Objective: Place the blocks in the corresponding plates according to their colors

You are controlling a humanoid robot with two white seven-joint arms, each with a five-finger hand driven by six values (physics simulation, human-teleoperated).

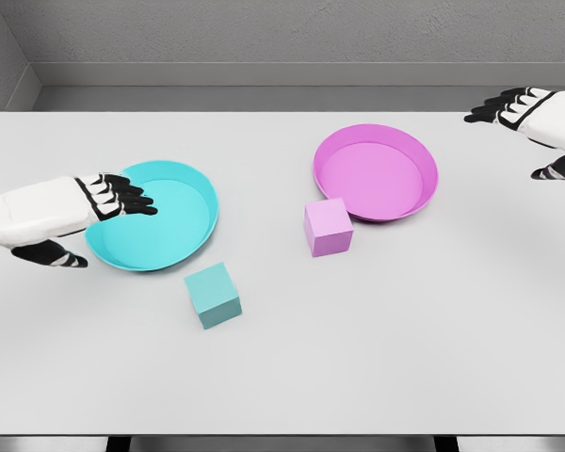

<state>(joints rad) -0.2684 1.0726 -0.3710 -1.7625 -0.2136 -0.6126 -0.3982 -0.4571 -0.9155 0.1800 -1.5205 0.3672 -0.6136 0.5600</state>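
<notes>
Light: bright, even, diffuse, from overhead.
Shadows: faint, soft, close under blocks and plates.
Glare: none on table [377, 358].
Focus: sharp throughout, clean render, no edge distortion.

Both arms wear smooth white casings. The left hand [94, 212] and right hand [537, 122] have black fingers [132, 200] with white segments at the knuckles.
</notes>
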